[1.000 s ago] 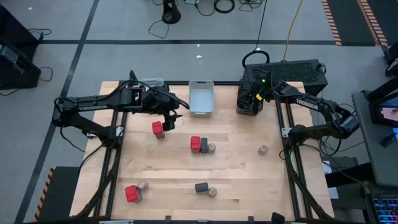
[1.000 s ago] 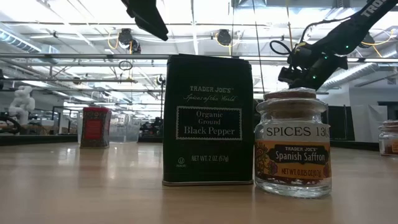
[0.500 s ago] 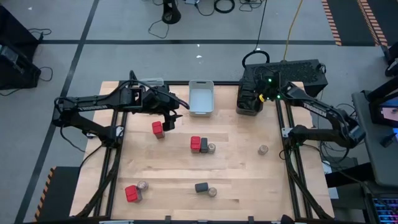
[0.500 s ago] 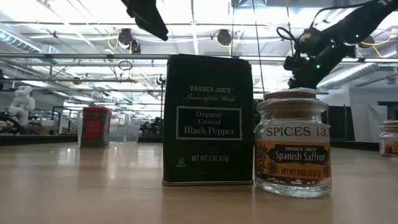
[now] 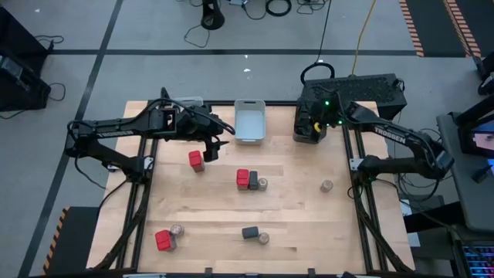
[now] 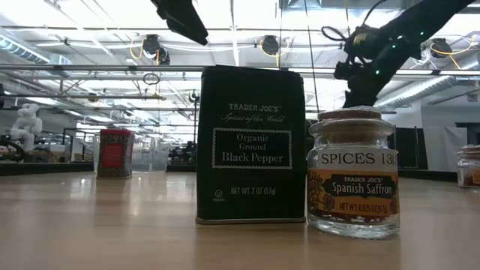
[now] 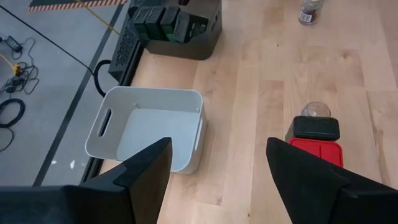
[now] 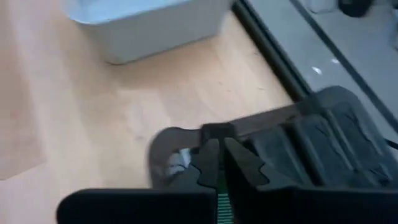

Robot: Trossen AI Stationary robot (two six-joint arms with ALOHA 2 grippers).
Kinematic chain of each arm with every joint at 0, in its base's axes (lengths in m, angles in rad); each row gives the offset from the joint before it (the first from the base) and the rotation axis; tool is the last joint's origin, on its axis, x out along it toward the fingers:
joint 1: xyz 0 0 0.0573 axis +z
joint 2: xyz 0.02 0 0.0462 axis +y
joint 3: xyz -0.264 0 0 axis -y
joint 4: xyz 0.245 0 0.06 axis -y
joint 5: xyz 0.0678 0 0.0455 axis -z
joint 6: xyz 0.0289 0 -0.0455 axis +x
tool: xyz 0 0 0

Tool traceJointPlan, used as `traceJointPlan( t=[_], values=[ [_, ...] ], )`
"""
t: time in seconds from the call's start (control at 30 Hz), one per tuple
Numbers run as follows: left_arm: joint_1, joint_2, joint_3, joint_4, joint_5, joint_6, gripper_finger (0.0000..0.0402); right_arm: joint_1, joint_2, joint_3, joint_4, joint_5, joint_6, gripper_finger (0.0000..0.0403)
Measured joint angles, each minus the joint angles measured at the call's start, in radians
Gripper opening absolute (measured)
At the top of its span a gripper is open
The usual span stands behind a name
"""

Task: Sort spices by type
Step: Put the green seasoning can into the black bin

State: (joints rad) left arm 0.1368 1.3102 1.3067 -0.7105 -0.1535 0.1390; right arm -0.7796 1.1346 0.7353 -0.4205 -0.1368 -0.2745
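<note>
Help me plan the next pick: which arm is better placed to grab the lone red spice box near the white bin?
Left. The left gripper hangs open beside the red spice box, while the right gripper is shut over the dark bin at the far right corner.

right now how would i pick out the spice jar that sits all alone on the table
Start at the dark bin at the table's far edge, under the right gripper. Come toward the near edge along the right side to a lone saffron jar. Unlike the other jars, no red or dark tin touches it.
</note>
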Motion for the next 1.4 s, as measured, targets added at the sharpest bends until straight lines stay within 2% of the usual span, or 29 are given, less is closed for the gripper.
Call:
traceJointPlan(
  t=[0.13, 1.17, 1.4],
  values=[
    [0.000, 0.000, 0.000, 0.000, 0.000, 0.000, 0.0268, 0.009, 0.046, 0.000, 0.040, 0.067, 0.033, 0.0001],
    [0.000, 0.000, 0.000, -0.005, 0.000, -0.002, 0.0268, 0.009, 0.071, 0.000, -0.003, 0.063, 0.027, 0.0000],
    [0.000, 0.000, 0.000, -0.005, 0.000, -0.002, 0.0268, 0.009, 0.065, 0.005, -0.078, 0.157, 0.027, 0.0000]
  ],
)
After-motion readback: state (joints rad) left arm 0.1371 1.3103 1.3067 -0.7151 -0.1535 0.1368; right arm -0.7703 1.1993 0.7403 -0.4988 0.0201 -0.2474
